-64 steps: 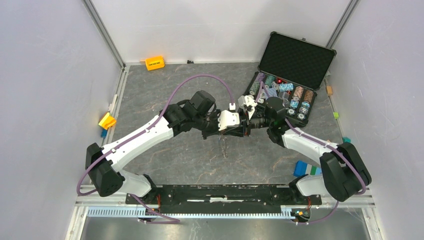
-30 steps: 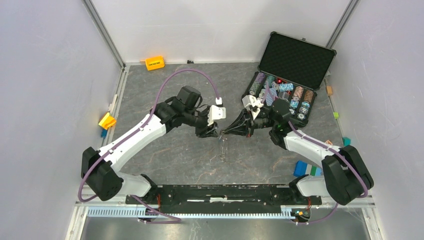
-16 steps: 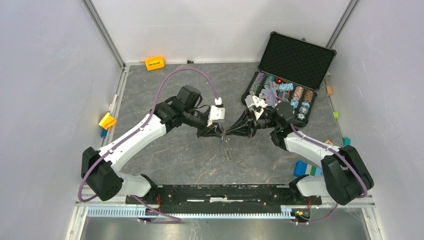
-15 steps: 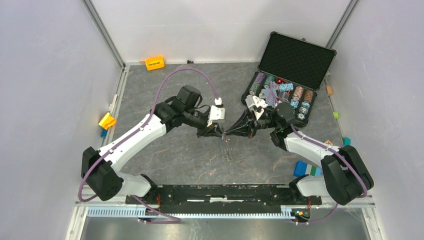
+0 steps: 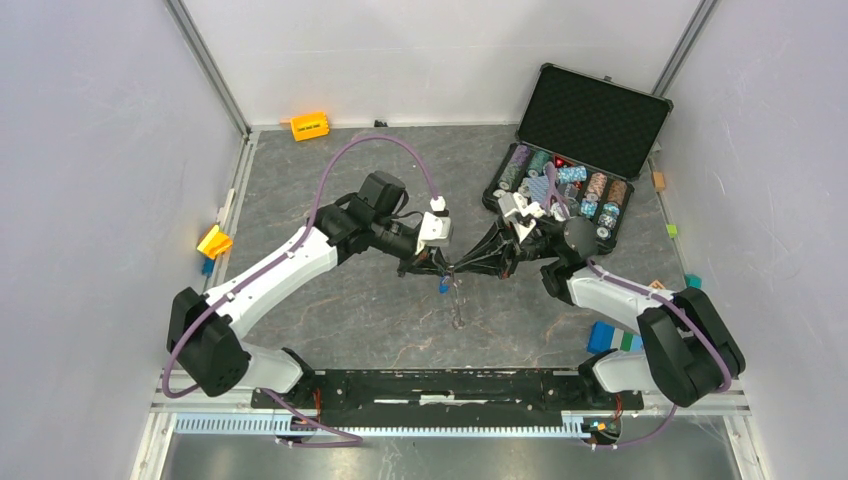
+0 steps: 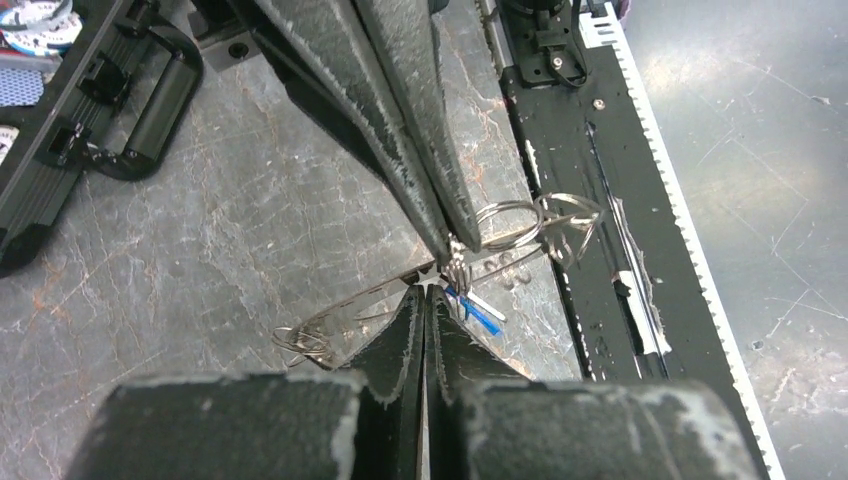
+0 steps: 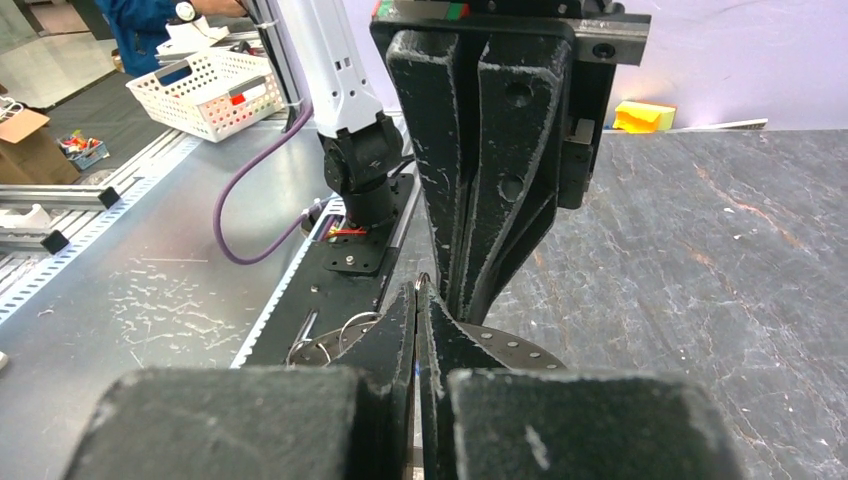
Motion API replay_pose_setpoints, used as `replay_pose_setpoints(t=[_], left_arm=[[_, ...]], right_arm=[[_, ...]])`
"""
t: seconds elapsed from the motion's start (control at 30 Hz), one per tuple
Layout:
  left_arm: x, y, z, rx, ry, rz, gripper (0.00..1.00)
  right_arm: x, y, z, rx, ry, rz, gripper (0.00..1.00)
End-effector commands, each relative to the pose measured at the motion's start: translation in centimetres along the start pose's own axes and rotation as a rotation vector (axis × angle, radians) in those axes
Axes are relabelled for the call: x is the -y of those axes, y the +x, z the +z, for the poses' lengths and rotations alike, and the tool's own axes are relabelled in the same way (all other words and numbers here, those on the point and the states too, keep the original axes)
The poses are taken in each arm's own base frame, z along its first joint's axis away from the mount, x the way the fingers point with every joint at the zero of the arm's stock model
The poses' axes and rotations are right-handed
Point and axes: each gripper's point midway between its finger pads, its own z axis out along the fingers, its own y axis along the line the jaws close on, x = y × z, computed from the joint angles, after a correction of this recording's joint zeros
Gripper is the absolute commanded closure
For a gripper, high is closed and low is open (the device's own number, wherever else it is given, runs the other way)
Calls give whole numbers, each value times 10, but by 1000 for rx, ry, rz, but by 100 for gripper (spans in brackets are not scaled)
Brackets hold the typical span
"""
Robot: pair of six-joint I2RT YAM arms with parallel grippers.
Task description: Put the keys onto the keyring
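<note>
- Above the middle of the table [image 5: 330,320], the top view showed my left gripper [image 5: 441,268] and my right gripper [image 5: 457,268] tip to tip, raised clear of the surface.
- Below the tips, the keyring [image 5: 457,306] hung as a thin strand of wire. A blue key [image 5: 441,287] sat just beside its upper end.
- An open case [image 5: 593,118] of poker chips stood behind my right arm, well apart from the tips.
- In the left wrist view, my left fingers [image 6: 395,340] were clenched with no gap. Their tips were on the keyring [image 6: 350,308] wire, which ran off to the left.
- My right fingers [image 6: 390,100] pointed in from the top of that view, also pressed together. Their tips were in a knot of small wire rings [image 6: 505,222], and I could not tell which strand they pinched.
- The blue key [image 6: 478,310] hung under that knot, just beside my left tips.
- In the right wrist view, my right fingers [image 7: 395,338] were closed flat against each other. My left fingers [image 7: 470,170] pointed down from above, tip to tip with them.
- The pinch point was hidden there; a few wire rings [image 7: 335,340] showed left of my fingers, and a dark band with holes on both sides.
</note>
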Motion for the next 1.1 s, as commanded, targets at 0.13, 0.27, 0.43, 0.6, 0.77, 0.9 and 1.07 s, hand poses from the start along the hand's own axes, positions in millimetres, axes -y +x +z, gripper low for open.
replay_pose_setpoints(t=[0.13, 0.27, 0.43, 0.6, 0.77, 0.9, 1.07], left_arm=[[-7, -10, 2, 36, -8, 37, 98], [-23, 1, -12, -36, -110, 79, 85], [-25, -2, -23, -36, -141, 127, 62], [-9, -7, -20, 10, -69, 172, 55], [6, -10, -16, 63, 14, 181, 52], [6, -13, -12, 82, 24, 153, 50], [0, -15, -5, 97, 18, 116, 51]], right_arm=[[13, 2, -2, -23, 63, -76, 100], [17, 4, -4, -52, 81, -95, 100], [16, 1, -3, -47, 80, -104, 100], [13, -5, -2, -28, 75, -105, 100], [14, -4, -2, -30, 78, -98, 100], [15, -4, -3, -29, 79, -99, 100], [16, -3, -2, -30, 81, -94, 100]])
